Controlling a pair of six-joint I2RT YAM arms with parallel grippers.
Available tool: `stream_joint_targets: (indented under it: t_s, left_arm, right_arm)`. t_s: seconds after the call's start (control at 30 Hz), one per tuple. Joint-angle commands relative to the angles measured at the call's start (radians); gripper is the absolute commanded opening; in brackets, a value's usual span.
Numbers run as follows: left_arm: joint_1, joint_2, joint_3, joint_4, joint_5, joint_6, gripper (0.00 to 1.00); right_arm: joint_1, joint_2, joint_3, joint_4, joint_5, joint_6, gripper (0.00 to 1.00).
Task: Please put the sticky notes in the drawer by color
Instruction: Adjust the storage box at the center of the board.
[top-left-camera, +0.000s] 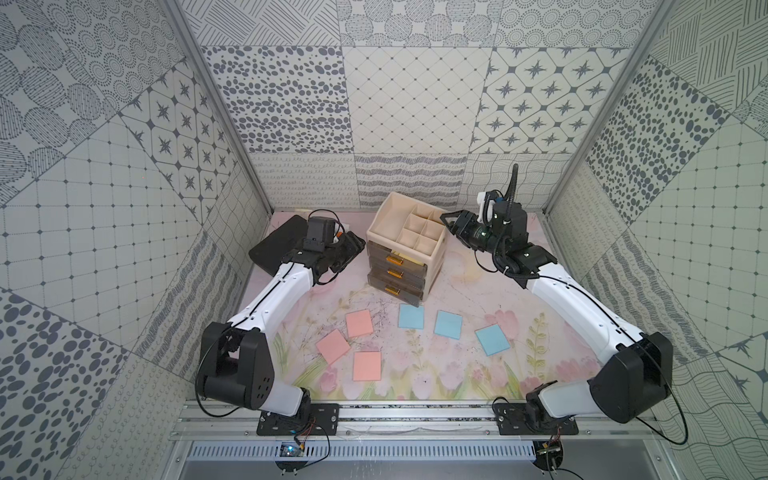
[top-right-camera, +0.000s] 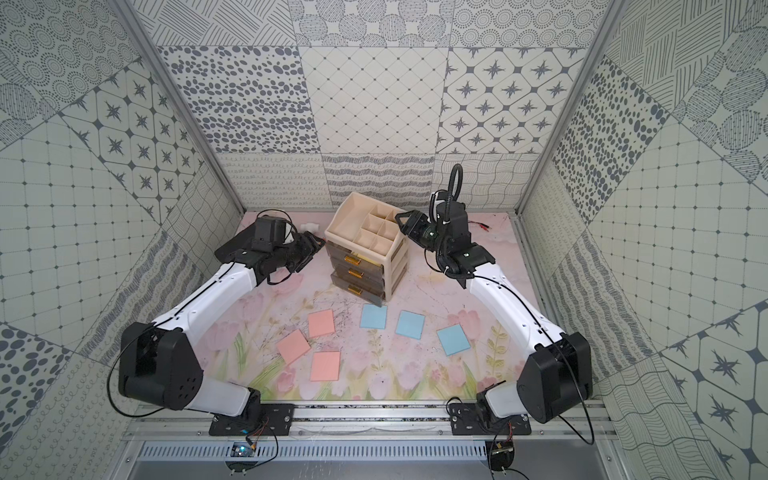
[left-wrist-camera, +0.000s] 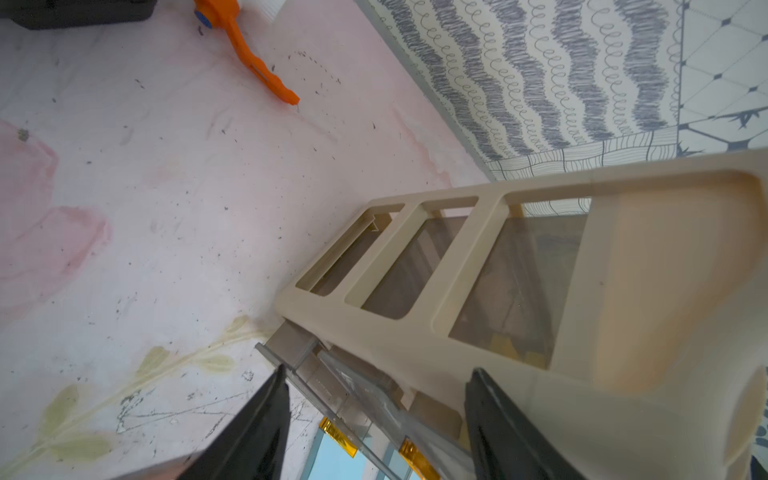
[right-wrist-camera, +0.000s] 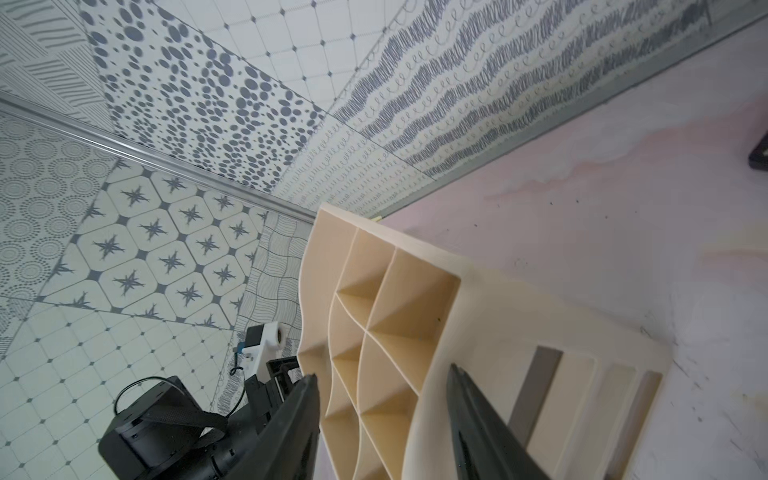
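On the floral tabletop mat (top-left-camera: 457, 291), the left gripper (left-wrist-camera: 374, 374) and right gripper (right-wrist-camera: 382, 374) both stand with jaws apart and empty, flanking the beige drawer organizer (top-left-camera: 435, 259). Pink sticky notes (top-left-camera: 359, 323) and blue sticky notes (top-left-camera: 448, 325) lie flat in front of it. They look featherlight and floppy, probably best pinched at an edge.

Robotics lab test cell, not a home or office. Evidence: boxed-in enclosure with printed pattern panels (top-left-camera: 415, 104) on three sides, held by aluminium frame posts (top-left-camera: 216, 104). Two robot arms, left arm (top-left-camera: 274, 295) and right arm (top-left-camera: 573, 307), are bolted via black mounting plates (top-left-camera: 297, 419) to an aluminium rail (top-left-camera: 415, 415) at the front edge. Slotted cable duct (top-left-camera: 395, 451) sits below it, with a bare circuit board (top-left-camera: 286, 449) and loose wires. Tabletop is a floral printed mat (top-left-camera: 457, 365).
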Motion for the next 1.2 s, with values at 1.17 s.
stream_joint_targets:
  t_s: [1.17]
  left_arm:
    - [-0.186, -0.066, -0.687, 1.178, 0.016, -0.368, 0.64]
  right_arm:
    - [0.091, 0.193, 0.231, -0.326, 0.225, 0.014, 0.14]
